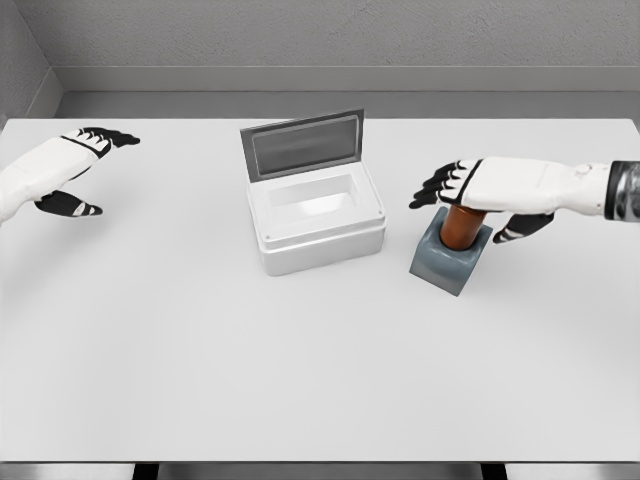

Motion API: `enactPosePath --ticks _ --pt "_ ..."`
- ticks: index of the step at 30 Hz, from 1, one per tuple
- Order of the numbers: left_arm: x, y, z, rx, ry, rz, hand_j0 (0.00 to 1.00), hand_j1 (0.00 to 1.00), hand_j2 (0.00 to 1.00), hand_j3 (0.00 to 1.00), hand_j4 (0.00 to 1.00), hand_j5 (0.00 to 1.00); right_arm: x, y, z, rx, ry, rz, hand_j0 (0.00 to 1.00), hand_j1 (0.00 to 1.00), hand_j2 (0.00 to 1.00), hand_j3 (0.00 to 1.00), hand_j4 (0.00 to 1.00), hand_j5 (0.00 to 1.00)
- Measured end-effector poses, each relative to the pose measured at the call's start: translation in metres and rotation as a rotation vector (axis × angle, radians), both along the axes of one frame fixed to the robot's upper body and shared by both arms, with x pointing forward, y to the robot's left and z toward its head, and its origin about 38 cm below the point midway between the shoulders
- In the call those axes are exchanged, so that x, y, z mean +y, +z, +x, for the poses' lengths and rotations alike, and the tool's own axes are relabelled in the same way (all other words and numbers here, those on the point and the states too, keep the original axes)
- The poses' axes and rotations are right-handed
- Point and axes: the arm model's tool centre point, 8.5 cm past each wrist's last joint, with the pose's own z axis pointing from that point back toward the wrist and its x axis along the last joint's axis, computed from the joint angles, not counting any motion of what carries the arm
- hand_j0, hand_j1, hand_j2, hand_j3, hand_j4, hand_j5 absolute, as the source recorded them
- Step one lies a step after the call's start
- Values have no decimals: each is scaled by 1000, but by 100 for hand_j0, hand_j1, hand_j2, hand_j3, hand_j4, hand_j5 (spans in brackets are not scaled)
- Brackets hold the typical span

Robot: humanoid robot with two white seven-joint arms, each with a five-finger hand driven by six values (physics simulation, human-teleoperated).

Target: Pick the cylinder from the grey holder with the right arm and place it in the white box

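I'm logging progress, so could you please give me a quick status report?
Right hand open over cylinder, not yet gripping. Cylinder upright in grey holder. Left hand open, idle far left. White box lid up, path clear.

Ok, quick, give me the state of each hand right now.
Left hand: open, holding nothing, at the table's left edge.
Right hand: open, over the cylinder in the grey holder, not yet gripping it.

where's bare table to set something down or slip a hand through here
The table is bare across the whole front, below the white box and grey holder. There is also open room between the left hand and the box. It is crowded between box and holder, where the right hand hovers over the cylinder.
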Motion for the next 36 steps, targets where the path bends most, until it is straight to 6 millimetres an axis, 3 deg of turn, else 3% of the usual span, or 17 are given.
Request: enactPosePath --ticks 1,2,3,7,14,26,36 --pt "0 0 0 0 0 0 100 100 100 100 100 100 -1 1 1 -2 -3 -1 77 77 77 77 77 77" --pt "0 0 0 0 0 0 100 100 100 100 100 100 -2 1 2 -1 -6 -2 64 64 64 64 64 64" --pt "0 0 0 0 0 0 100 100 100 100 100 100 -2 0 2 1 -9 -2 57 57 57 57 57 57" --pt "0 0 0 0 0 0 100 100 100 100 100 100 -4 -2 3 5 -15 -4 57 57 57 57 57 57" --pt "0 0 0 0 0 0 100 100 100 100 100 100 -5 -1 4 5 -21 1 45 45 45 45 45 45" --pt "0 0 0 0 0 0 100 100 100 100 100 100 -2 13 9 -33 -12 -8 45 45 45 45 45 45" --pt "0 0 0 0 0 1 100 100 100 100 100 100 14 29 17 -75 16 22 45 45 45 45 45 45"
